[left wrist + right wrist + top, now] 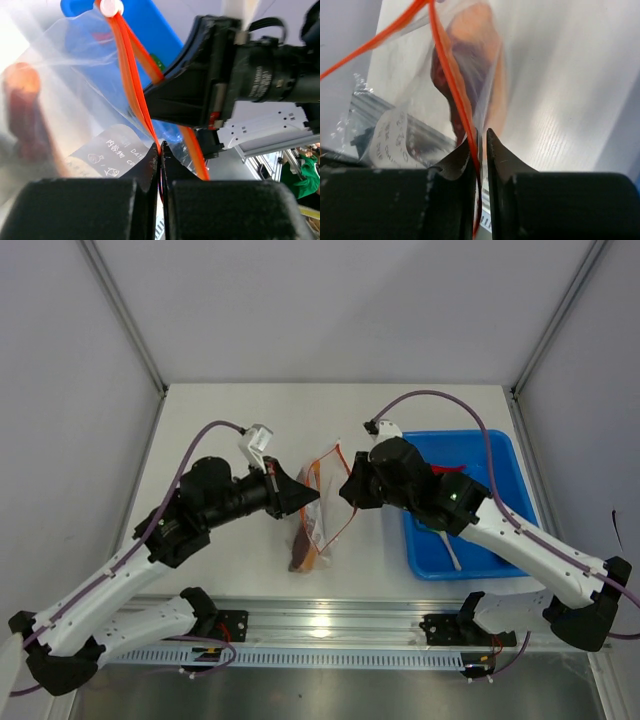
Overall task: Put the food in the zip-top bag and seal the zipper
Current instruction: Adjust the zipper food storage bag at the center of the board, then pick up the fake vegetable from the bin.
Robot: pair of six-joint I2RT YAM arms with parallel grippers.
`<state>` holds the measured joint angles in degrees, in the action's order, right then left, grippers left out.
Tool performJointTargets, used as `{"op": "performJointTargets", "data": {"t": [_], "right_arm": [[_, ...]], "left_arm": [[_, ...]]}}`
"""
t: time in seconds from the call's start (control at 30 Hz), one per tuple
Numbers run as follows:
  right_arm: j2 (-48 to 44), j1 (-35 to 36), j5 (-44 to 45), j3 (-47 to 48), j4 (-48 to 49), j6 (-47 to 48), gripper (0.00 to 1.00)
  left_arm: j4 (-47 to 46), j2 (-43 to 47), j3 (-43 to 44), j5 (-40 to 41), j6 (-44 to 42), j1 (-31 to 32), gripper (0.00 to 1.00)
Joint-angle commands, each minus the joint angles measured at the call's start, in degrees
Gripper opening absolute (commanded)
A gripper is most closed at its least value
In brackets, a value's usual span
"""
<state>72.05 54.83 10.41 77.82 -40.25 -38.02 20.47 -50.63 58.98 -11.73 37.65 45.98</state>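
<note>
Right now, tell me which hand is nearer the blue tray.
Right. The right hand sits just off the blue tray's left edge, at the bag. The left hand is on the bag's far side from the tray.

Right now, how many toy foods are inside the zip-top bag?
1 clearly: a dark red sausage in a bun low in the zip-top bag. Others may be hidden by crinkled plastic.

Bright, even overhead light — soft shadows; wrist views blurred up close, glare on bag [75,100] plastic.
</note>
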Motion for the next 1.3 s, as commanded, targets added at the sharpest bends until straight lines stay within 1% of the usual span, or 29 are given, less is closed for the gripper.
{"op": "performJointTargets", "data": {"t": [0.0,0.03,0.13,0.23,0.33,0.4,0.43,0.5,0.53,0.6,0.63,0.67,0.7,0.77,0.8,0.83,0.9,0.93,0.97,1.0,1.03,1.07,1.13,1.17,1.27], "right_arm": [[-1.39,-0.07,-0.66,-3.28,1.49,0.58,0.15],[-0.6,-0.42,-1.01,-4.07,1.66,0.49,0.16],[1.59,-1.3,-1.54,-6.27,2.19,0.66,0.17],[3.18,-1.57,-1.89,-6.54,2.72,1.54,0.17],[4.32,-1.57,-2.59,-5.14,3.07,2.25,0.18],[3.63,-1.39,-2.33,-3.56,3.07,2.77,0.25],[3.1,-1.3,-1.98,-3.03,2.98,3.21,0.32],[0.82,-1.48,-0.75,-1.63,2.81,3.74,0.37],[0.11,-1.65,-0.22,-1.27,2.72,4.0,0.46],[-2.43,-3.05,1.97,-0.57,1.84,4.45,0.54],[-3.31,-4.02,2.41,-0.3,1.49,4.62,0.61],[-4.02,-5.07,3.37,-0.22,0.79,4.88,0.65],[-5.16,-8.21,3.56,-0.21,0.18,4.89,0.66],[-6.22,-11.92,3.74,-0.65,-0.97,4.97,0.71],[-7.35,-13.85,3.74,-1.0,-1.06,4.97,0.72],[-7.8,-17.87,3.39,-1.61,-1.58,4.71,0.73],[-8.94,-22.29,2.16,-2.58,-1.06,3.92,0.73],[-9.73,-24.57,1.63,-3.2,-0.8,3.4,0.78],[-9.91,-29.29,0.23,-4.68,-0.1,2.96,0.78],[-10.0,-31.69,-1.09,-5.57,0.52,2.52,0.79],[-9.04,-34.06,-3.01,-6.36,1.48,1.82,0.92],[-8.16,-38.18,-3.99,-8.02,1.92,1.11,0.96],[-5.88,-41.98,-6.36,-9.44,3.24,-2.12,0.98],[-3.26,-44.61,-6.63,-10.14,3.77,-3.45,0.98],[1.75,-47.52,-8.57,-12.42,6.84,-8.02,0.98]], "left_arm": [[-0.78,-1.66,-4.3,-0.49,1.46,-0.27,0.01],[-1.13,-2.1,-7.18,-0.49,1.72,-0.36,0.01],[-2.8,-3.51,-10.54,-0.4,2.43,-0.36,0.01],[-2.63,-4.65,-10.64,0.3,1.9,-0.36,0.01],[-1.58,-4.65,-8.36,1.0,0.5,-0.62,0.01],[-0.43,-4.48,-6.25,1.35,-0.46,-0.62,0.01],[-0.26,-4.39,-5.2,1.7,-0.64,-0.62,0.01],[0.1,-4.04,-4.41,1.97,-1.26,-0.71,0.01],[0.1,-4.04,-4.14,2.06,-1.26,-0.71,0.01],[0.1,-4.12,-3.61,1.88,-1.35,-0.71,0.01],[0.1,-4.39,-3.61,1.71,-1.35,-0.71,0.0],[-0.16,-4.56,-3.44,1.18,-1.18,-0.71,0.01],[-0.25,-4.48,-3.17,0.92,-1.09,-0.71,0.01],[-0.6,-4.48,-2.91,0.3,-0.91,-0.71,0.0],[-0.87,-4.39,-2.73,0.21,-0.91,-0.71,0.01],[-0.78,-4.47,-2.56,0.21,-0.91,-0.63,0.01],[-0.61,-4.65,-2.38,0.56,-1.26,-0.63,0.01],[-0.43,-4.65,-2.47,0.65,-1.26,-0.71,0.0],[-0.52,-4.74,-2.73,0.65,-1.26,-0.8,0.01],[-0.69,-4.83,-3.17,0.3,-1.09,-0.8,0.01],[-0.87,-4.91,-3.26,0.13,-1.0,-0.8,0.01],[-1.22,-4.92,-3.95,-0.14,-0.56,-0.8,0.01],[-2.09,-4.83,-4.84,-0.93,-0.12,-0.71,0.01],[-2.27,-4.83,-5.19,-1.19,0.32,-0.71,0.01],[-2.36,-4.56,-5.63,-1.54,0.58,-0.8,0.0]]}}
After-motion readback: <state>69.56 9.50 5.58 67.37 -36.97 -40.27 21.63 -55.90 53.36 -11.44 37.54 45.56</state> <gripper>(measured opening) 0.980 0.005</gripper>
